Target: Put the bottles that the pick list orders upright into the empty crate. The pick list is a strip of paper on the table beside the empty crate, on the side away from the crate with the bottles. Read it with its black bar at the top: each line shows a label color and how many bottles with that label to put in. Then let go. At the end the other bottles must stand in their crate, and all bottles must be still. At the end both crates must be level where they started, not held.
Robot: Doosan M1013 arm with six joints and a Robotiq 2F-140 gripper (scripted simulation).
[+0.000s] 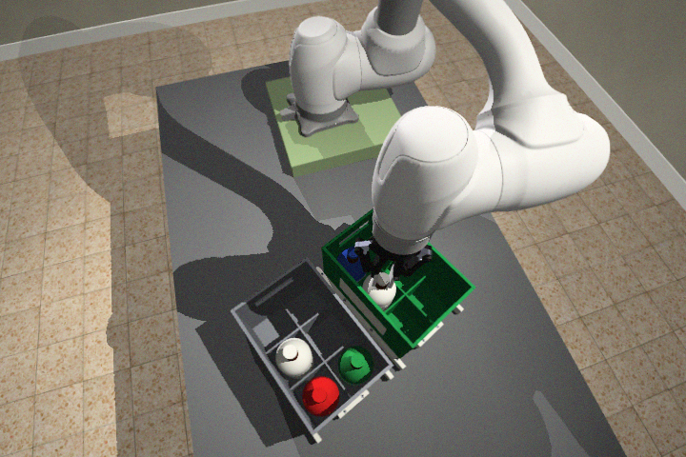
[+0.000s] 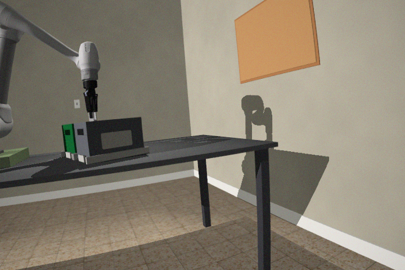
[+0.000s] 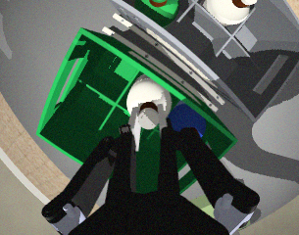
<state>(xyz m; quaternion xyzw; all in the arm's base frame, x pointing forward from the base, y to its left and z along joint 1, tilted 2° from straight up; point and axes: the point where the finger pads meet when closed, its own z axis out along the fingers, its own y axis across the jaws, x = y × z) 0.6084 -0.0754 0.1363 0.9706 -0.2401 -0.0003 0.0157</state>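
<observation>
Orange board (image 2: 277, 41) on the wall.

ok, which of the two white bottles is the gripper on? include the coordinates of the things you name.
The white bottle (image 1: 380, 293) (image 3: 145, 94) in the green crate (image 1: 442, 316) (image 3: 59, 150); the fingers grip its cap. The other stands in the gray crate.

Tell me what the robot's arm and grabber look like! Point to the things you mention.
The arm (image 1: 430, 161) (image 2: 40, 35) is smooth, rounded and mostly white, with a gray tube-shaped part. The gripper (image 1: 384, 274) (image 2: 93, 118) (image 3: 148, 114) is black, with slim linked fingers and light gray tips.

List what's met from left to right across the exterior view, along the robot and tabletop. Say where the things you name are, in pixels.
Pale green block (image 1: 349, 156) (image 2: 12, 158), green crate (image 1: 441, 309) (image 2: 69, 141), gray crate (image 1: 354, 319) (image 2: 115, 122), front-right table leg (image 2: 262, 206).
</observation>
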